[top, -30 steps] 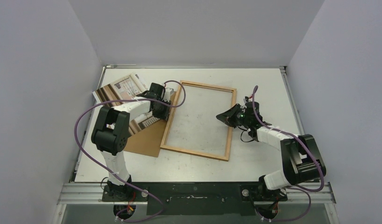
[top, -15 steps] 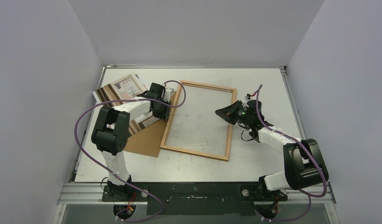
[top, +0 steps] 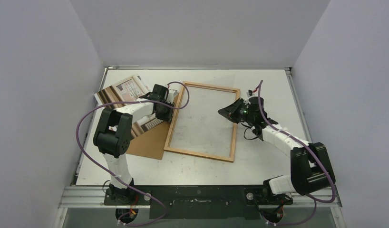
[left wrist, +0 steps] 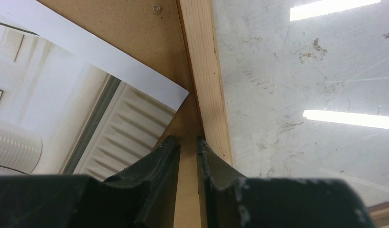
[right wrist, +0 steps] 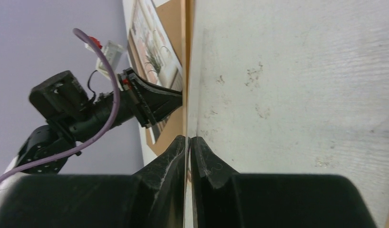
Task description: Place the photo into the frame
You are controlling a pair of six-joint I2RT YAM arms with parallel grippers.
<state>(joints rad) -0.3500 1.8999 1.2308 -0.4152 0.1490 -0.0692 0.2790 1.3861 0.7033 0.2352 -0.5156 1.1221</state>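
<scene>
The thin rectangular wooden frame (top: 198, 155) was orange-brown, and a paler honey colour seen close up. The rectangular paper photo (top: 127, 90) carried beige, pink and brown vertical bands and a thin dark plant, edged by a narrow white border. One corner of it looked cream with grey ribbed lines. The flat fibreboard backing sheet (top: 149, 142) was plain mid-brown. The white table (top: 268, 90) was mottled with grey scuffs and dark specks. The left arm (top: 117, 124) and right arm (top: 280, 137) were black and white, trailing purple cables (right wrist: 117, 88). The left gripper (left wrist: 188, 142) and right gripper (right wrist: 188, 140) were black. The walls (top: 40, 71) were pale lilac-grey.
</scene>
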